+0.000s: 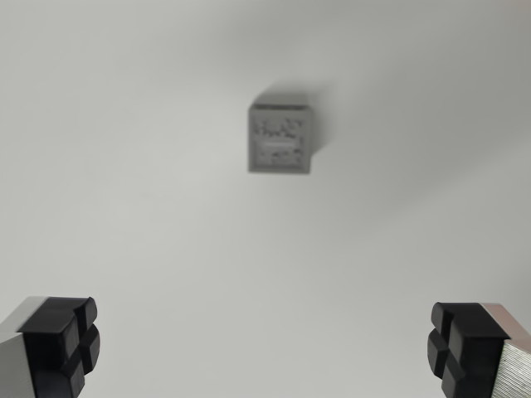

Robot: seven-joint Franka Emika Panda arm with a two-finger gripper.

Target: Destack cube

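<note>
End effector [264,348] spread wide, pads cropped; blurred grey cube [281,138] lies well apart.

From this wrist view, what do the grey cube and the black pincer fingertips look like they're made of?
The grey cube looks like matte plastic or painted wood, with a speckled pale pattern on its top face; the blur leaves that open. The black pincer fingertips look like moulded rubber or plastic pads with cross-shaped grooves, mounted on silvery, metal-looking bodies. The pale surface looks smooth and matte.
</note>
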